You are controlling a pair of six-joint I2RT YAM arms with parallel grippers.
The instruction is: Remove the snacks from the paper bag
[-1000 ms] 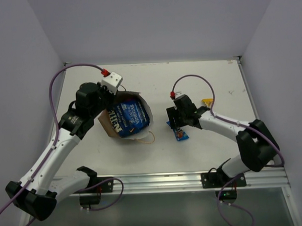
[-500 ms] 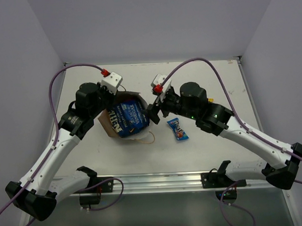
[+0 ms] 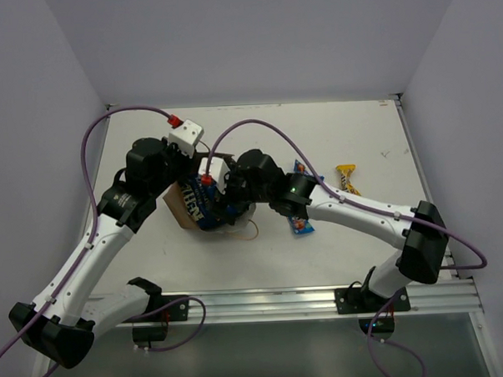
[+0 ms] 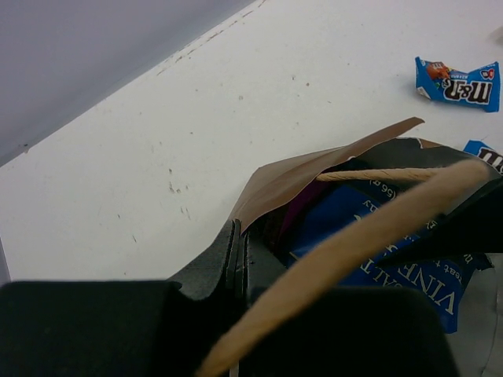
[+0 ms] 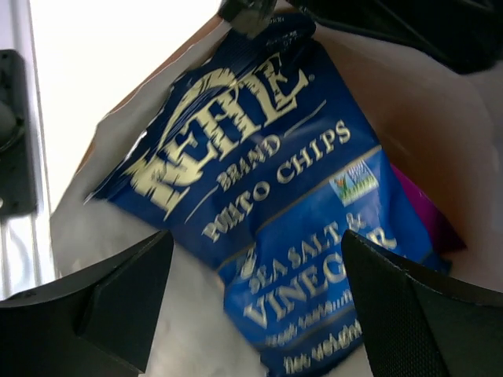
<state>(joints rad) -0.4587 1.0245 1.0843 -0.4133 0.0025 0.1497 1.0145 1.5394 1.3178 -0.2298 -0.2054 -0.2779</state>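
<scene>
The brown paper bag point(image 3: 179, 215) lies tipped on the table with its mouth facing right. My left gripper point(image 3: 178, 177) is shut on the paper bag's rim point(image 4: 314, 169), with a twisted handle point(image 4: 354, 243) crossing in front. Inside lies a blue chip bag point(image 5: 275, 204) with a purple bag point(image 5: 428, 216) behind it. My right gripper point(image 5: 255, 302) is open at the bag's mouth, its fingers either side of the chip bag's lower end without closing on it. In the top view the right gripper point(image 3: 220, 201) sits just inside the bag opening.
Two small blue candy packs point(image 3: 302, 226) point(image 3: 299, 165) lie on the table right of the bag, and a yellow pack point(image 3: 346, 178) lies farther right. The right arm stretches across the middle of the table. The back wall and metal table edges border the space.
The right arm left a small blue candy pack on the table, opened wider, and swung left into the paper bag's mouth. The left arm and bag have not moved.
</scene>
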